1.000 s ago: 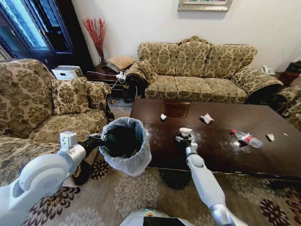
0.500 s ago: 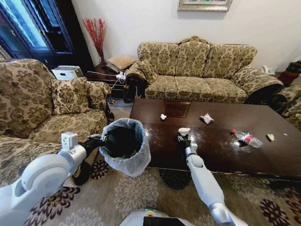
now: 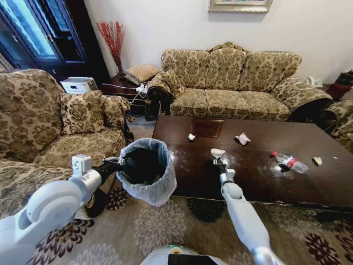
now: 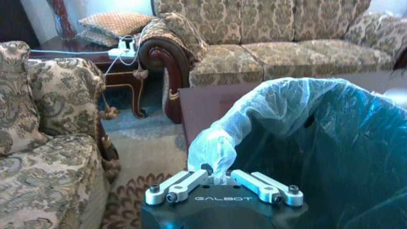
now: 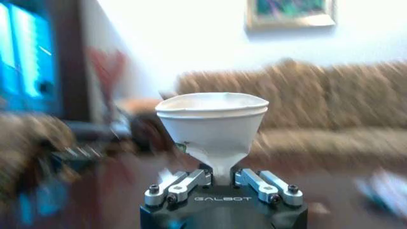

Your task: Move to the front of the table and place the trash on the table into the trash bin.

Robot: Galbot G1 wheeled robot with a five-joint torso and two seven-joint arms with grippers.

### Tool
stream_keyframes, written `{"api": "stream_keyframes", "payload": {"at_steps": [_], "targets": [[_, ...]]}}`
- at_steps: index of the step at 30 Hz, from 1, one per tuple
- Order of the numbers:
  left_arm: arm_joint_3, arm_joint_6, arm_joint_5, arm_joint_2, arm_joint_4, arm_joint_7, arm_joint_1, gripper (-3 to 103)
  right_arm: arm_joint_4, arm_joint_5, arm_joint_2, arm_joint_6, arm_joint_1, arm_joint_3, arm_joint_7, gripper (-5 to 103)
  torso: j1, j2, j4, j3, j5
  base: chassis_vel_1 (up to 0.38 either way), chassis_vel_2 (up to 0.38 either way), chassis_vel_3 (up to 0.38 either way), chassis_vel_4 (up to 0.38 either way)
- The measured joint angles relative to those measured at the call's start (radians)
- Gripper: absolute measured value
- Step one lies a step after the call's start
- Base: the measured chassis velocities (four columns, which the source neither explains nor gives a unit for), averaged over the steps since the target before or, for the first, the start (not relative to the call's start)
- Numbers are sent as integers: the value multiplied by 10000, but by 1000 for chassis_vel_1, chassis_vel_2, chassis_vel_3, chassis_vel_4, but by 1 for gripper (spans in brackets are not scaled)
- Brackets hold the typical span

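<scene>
Right gripper (image 3: 217,160) clamps a crushed white paper cup (image 5: 212,125) above the table (image 3: 259,176). Left gripper (image 4: 219,180) is closed on the trash bin (image 3: 148,171) liner rim.

Colours and patterns around the coffee table

A dark reddish-brown gloss is shown by the table (image 3: 259,176); the trash bin (image 3: 144,165) is dark, lined in translucent whitish plastic. The held paper cup (image 5: 213,121) is white, and the sofa (image 3: 231,83) is patterned in olive-gold floral.

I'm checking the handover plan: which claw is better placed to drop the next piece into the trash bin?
The right claw: it is shut on a white paper cup above the table. The left claw grips the trash bin liner rim.
</scene>
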Motion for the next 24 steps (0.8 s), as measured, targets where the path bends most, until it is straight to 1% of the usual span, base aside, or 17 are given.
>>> {"api": "stream_keyframes", "payload": {"at_steps": [1, 2, 3, 4, 5, 6, 9, 10, 12, 13, 14, 17, 20, 22, 23, 24], "targets": [[-17, 90, -265, 221, 15, -121, -46, 1, 1334, 373, -245, -253, -253, -215, 1, 10, 0, 0, 1, 0, 0, 0, 0, 0, 0], [-17, 90, -265, 221, 15, -121, -46, 1, 1334, 373, -245, -253, -253, -215, 1, 10, 0, 0, 1, 0, 0, 0, 0, 0, 0], [-8, 189, -550, 434, 28, -254, -123, 1, 2427, 770, -421, -491, -386, -461, -23, 10, 0, 0, -2, 0, 1, 0, 0, 0, 0], [52, 270, -778, 715, 73, -378, -215, 1, 3725, 1369, -657, -856, -495, -803, -102, 10, 0, 1, 0, -1, -2, 0, 0, 0, 0], [52, 270, -778, 715, 73, -378, -215, 1, 3725, 1369, -657, -856, -495, -803, -102, 10, 0, 1, 0, -1, -2, 0, 0, 0, 0], [161, 296, -817, 930, 137, -418, -310, 1, 4592, 1876, -799, -1229, -490, -1150, -153, 10, -1, 1, -1, -1, 2, 0, 0, 0, 0], [408, 332, -824, 1201, 180, -418, -543, 1, 5994, 2900, -922, -1955, -247, -2341, -173, 10, 0, 0, 1, -1, 2, 0, 0, 0, 0], [408, 332, -824, 1201, 180, -418, -543, 1, 5994, 2900, -922, -1955, -247, -2341, -173, 10, 0, 0, 1, -1, 2, 0, 0, 0, 0], [435, 343, -823, 1240, 93, -418, -559, 1, 6652, 3540, -903, -2513, 0, -3411, -171, 10, 0, 1, 1, -1, 2, 0, 0, 0, 0], [434, 348, -822, 1234, 42, -415, -534, 1, 6756, 3646, -893, -2693, 66, -3787, -173, 10, 0, 1, 1, -1, 3, 0, 0, 0, 0], [434, 348, -822, 1234, 42, -415, -534, 1, 6756, 3646, -893, -2693, 66, -3787, -173, 10, 0, 1, 1, -1, 3, 0, 0, 0, 0], [393, 366, -817, 1124, -69, -424, -453, 1, 6768, 3745, -858, -3115, 167, -4643, -119, 10, -1, 1, 1, -1, 3, 0, 0, 0, 0], [365, 367, -810, 1026, -150, -432, -413, 1, 6667, 3738, -809, -3419, 181, -5017, -32, 9, 0, 0, 1, -1, 3, 0, 0, 0, 0], [361, 368, -799, 959, -218, -437, -388, 1, 6594, 3536, -818, -3735, 177, -5375, 54, 19, 0, 0, 1, 0, 4, 0, 0, 0, 0], [361, 368, -799, 959, -218, -437, -388, 1, 6594, 3536, -818, -3735, 177, -5375, 54, 19, 0, 0, 1, 0, 4, 0, 0, 0, 0], [360, 369, -796, 940, -235, -438, -386, 1, 6573, 3313, -856, -3819, 149, -5488, 48, 25, 0, 0, 2, 0, 3, 0, 0, 0, 0]]}}
